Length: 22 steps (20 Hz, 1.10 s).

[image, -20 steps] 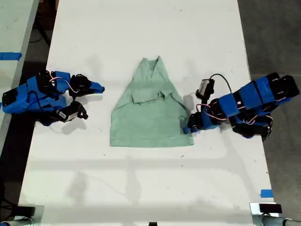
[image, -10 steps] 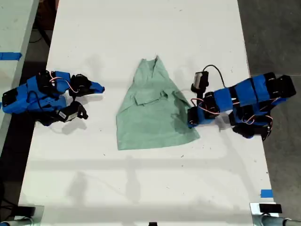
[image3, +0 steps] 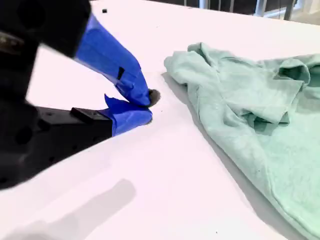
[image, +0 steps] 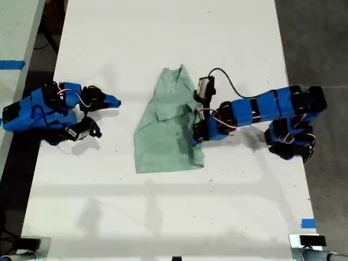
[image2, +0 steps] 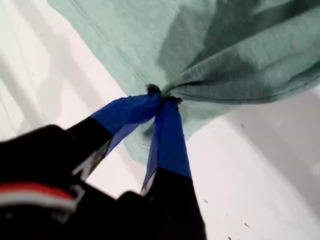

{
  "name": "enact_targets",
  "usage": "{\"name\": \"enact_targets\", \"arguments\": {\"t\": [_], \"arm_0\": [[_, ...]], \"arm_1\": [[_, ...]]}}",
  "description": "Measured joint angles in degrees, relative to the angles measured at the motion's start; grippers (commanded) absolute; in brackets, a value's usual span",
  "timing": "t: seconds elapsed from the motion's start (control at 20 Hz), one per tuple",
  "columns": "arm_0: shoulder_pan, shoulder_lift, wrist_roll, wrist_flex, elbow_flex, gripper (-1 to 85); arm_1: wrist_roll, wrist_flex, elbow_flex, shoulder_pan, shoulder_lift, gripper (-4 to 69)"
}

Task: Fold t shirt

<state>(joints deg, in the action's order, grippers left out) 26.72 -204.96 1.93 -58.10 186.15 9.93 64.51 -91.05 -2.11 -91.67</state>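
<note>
The pale mint-green t shirt (image: 163,133) lies wrinkled in the middle of the white table (image: 163,217), collar end toward the far edge. In the exterior view my first gripper (image: 196,139) reaches in from the right. It is shut on the shirt's hem edge and holds that fold above the cloth. The first wrist view shows the blue fingertips (image2: 161,96) pinching bunched fabric of the t shirt (image2: 240,45). My second gripper (image: 116,101) hovers above the table at the exterior view's left, apart from the shirt. Its tips (image3: 147,106) are shut on nothing, with the t shirt (image3: 250,100) beyond them.
Blue tape marks (image: 308,223) the table near the exterior view's lower right. A second table with tape (image: 12,64) stands at the left edge. Dark floor (image: 315,43) lies past the table's right edge.
My first gripper has travelled toward the exterior view's left with the shirt's right hem corner, drawing that side over the cloth. The shirt now looks narrower. The second arm has not moved.
</note>
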Motion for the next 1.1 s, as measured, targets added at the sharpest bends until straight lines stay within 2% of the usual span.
{"name": "enact_targets", "arguments": {"t": [0.15, 0.2, 0.25, 0.3, 0.45, 0.6, 0.75, 0.85, 0.95, 1.1], "arm_0": [[0.0, 0.0, 0.0, 0.0, 0.0, -0.2], [0.0, 0.0, 0.0, 0.0, 0.0, -0.2], [0.0, 0.0, 0.0, 0.0, 0.0, -0.2], [0.0, 0.0, 0.0, 0.0, 0.0, -0.2], [0.0, 0.0, 0.0, 0.0, 0.0, -0.2], [0.0, 0.0, 0.0, 0.0, 0.0, -0.2], [0.0, 0.0, 0.0, 0.0, 0.0, -0.2], [0.0, 0.0, 0.0, 0.0, 0.0, -0.2], [0.0, 0.0, 0.0, 0.0, 0.0, -0.2], [0.0, 0.0, 0.0, 0.0, 0.0, -0.2]], "arm_1": [[3.7, 0.1, 16.3, -1.1, 17.1, -0.8], [4.2, 1.3, 21.7, -1.3, 22.7, 3.5], [4.3, 2.3, 25.6, -1.3, 26.9, 13.6], [3.9, 2.5, 26.5, -1.3, 28.1, 17.8], [3.8, 3.9, 28.0, -1.6, 28.4, 20.8], [3.3, 9.0, 28.0, -2.4, 26.0, 21.6], [2.0, 16.9, 27.2, -2.4, 17.3, 18.5], [1.1, 22.9, 23.8, -2.0, 11.1, 10.0], [0.6, 27.4, 18.5, -0.7, 4.7, -1.7], [0.7, 30.9, 6.2, 1.2, -6.7, -1.6]]}}
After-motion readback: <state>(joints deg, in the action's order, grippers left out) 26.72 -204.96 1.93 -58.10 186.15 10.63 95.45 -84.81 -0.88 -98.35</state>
